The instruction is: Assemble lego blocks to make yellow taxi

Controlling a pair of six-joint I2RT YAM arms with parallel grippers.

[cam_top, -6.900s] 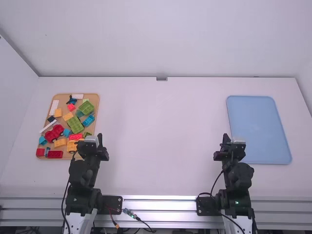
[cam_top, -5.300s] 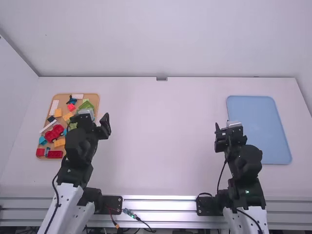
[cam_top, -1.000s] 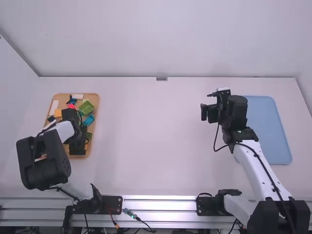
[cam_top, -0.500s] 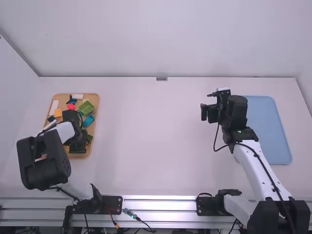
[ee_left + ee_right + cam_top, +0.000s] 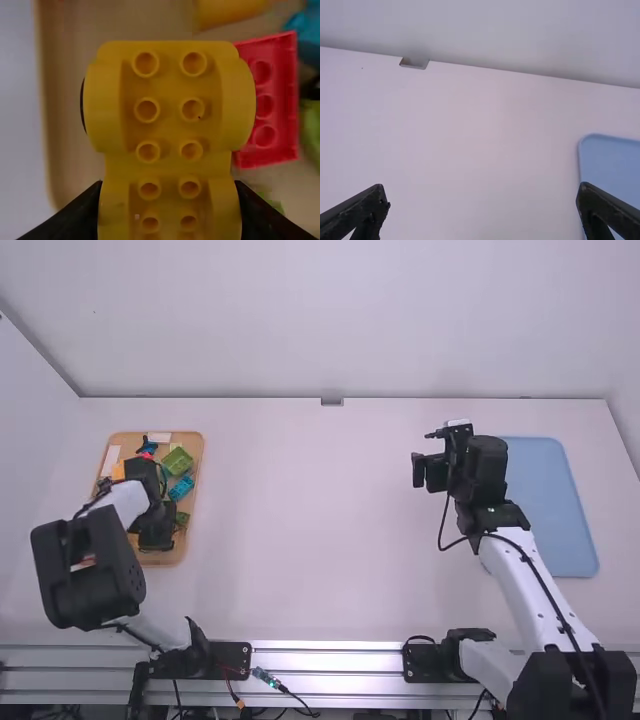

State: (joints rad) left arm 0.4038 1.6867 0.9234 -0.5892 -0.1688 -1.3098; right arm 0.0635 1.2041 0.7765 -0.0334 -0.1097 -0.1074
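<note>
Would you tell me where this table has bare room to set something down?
The widest bare patch is the middle of the white table, between the wooden tray and the right pincer. The far part of the blue tray is bare too. The wooden tray is crowded with blocks, and the left pincer holds a yellow block there.

A white counter [image 5: 330, 525] spreads beneath a plain, pale back wall [image 5: 330, 320], with white side walls rising at left [image 5: 28, 480] and right [image 5: 629, 415]. A small grey fitting [image 5: 332, 401] sits mid-way along the counter's far edge; silvery metal rails [image 5: 325, 661] line its near side. The light is soft and even.
</note>
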